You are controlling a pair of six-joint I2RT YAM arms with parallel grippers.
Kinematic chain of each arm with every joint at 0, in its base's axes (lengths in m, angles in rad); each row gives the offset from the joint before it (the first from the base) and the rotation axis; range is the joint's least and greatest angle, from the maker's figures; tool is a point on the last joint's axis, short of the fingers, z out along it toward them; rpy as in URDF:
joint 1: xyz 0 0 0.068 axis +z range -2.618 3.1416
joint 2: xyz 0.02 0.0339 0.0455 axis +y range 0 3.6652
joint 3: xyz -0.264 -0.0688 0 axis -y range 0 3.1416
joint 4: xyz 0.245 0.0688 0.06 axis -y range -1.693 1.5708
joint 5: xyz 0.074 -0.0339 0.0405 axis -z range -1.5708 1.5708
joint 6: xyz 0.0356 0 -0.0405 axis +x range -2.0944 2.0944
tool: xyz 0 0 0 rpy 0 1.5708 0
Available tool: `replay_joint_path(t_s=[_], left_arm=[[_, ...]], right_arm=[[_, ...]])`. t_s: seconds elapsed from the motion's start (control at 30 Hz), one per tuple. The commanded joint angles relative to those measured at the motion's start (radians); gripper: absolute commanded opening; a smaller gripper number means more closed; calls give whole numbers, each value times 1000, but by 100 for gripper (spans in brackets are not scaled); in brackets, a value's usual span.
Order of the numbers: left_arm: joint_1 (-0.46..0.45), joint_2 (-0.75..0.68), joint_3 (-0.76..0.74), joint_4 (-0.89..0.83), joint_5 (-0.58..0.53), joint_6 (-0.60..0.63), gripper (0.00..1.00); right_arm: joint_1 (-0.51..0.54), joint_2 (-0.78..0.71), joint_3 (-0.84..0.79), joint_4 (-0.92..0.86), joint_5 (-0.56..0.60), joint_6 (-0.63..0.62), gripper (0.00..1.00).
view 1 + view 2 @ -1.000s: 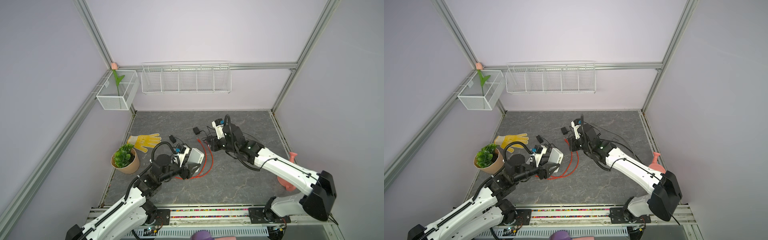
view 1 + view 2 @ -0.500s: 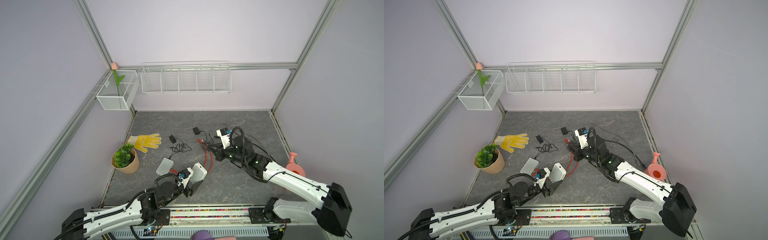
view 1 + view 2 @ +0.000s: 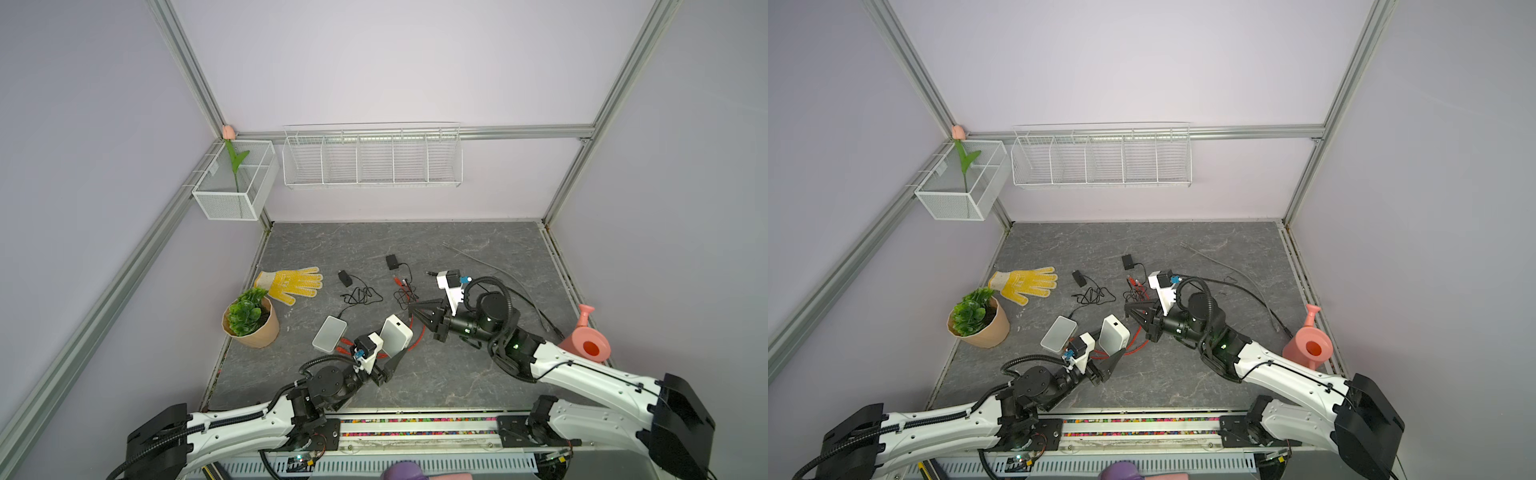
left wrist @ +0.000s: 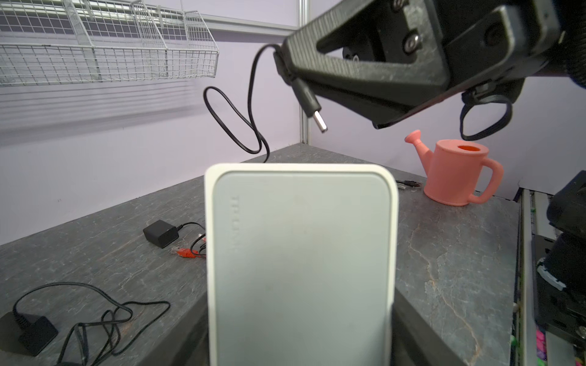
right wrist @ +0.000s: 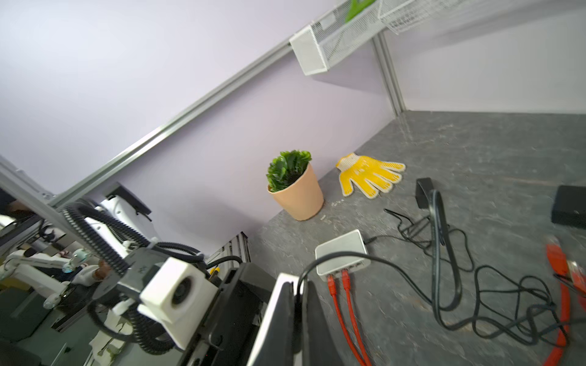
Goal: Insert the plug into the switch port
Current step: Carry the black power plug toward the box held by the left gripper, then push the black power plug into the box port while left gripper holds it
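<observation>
A white switch (image 3: pixel 396 341) stands upright near the table's front, with my left gripper (image 3: pixel 390 356) shut on its lower end. It fills the left wrist view (image 4: pixel 301 253), with a black finger (image 4: pixel 412 329) at its side. A small dark port (image 3: pixel 398 323) shows on its upper edge. My right gripper (image 3: pixel 412 308) is shut on a black plug (image 4: pixel 312 109). The plug's silver tip points down, a short way above the switch's top edge. The plug's black cable (image 4: pixel 250 104) loops down to the table. In the right wrist view the switch's white edge (image 5: pixel 274 320) lies right beside my fingers (image 5: pixel 317 326).
A second white switch (image 3: pixel 329 333) lies flat with red cables (image 5: pixel 344 304) plugged in. Tangled black wires (image 3: pixel 361 296) and two black adapters (image 3: pixel 345 277) (image 3: pixel 392 262) lie behind. Potted plant (image 3: pixel 250 320) and yellow glove (image 3: pixel 293 282) sit left, a pink watering can (image 3: pixel 588 340) right.
The left arm has drawn back toward the table's front with the switch in its grip. The right gripper has come forward with the plug. Both have kept moving in the last half second.
</observation>
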Motion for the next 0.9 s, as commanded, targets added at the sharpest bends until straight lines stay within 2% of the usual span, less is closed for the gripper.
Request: replay_joint_path(t_s=[0.0, 0.2, 0.37, 0.67, 0.87], left_arm=[[-21, 66, 29, 183, 19, 75, 0], [-36, 99, 51, 248, 29, 91, 0], [-42, 54, 66, 200, 38, 89, 0], [-60, 13, 78, 154, 32, 79, 0], [-68, -3, 78, 141, 22, 80, 0]], right_arm=[[15, -42, -6, 114, -31, -39, 6], [42, -103, -1, 69, -36, -137, 6], [66, -126, -65, 176, -33, -192, 6], [95, -51, -86, 318, -22, -249, 6], [105, -19, -70, 311, -7, -286, 6]])
